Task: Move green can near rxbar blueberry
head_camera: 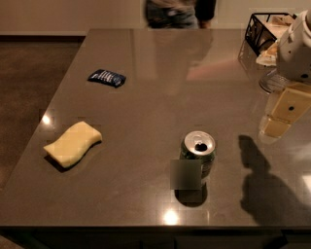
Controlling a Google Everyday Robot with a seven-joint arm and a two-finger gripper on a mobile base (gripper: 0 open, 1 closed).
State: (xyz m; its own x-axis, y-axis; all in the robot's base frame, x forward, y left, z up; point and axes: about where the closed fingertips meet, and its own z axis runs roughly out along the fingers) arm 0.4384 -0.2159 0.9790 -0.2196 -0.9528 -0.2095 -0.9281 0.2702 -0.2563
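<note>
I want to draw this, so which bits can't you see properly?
In the camera view:
- The green can: a grey patch covers its label.
- The rxbar blueberry: lettering too small to read.
- The tool, above the right side of the table: its arm is cut off by the right edge.
- The person behind the table: blurred, cut off by the top edge.
- The wire basket: partly hidden by the arm.

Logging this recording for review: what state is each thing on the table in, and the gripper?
green can: upright near the front edge, top opened, not held.
rxbar blueberry: lying flat, far left, well apart from the can.
yellow sponge: lying flat near the left edge.
gripper: above the table's right side, apart from the can.
wire basket: standing at the far right corner.
</note>
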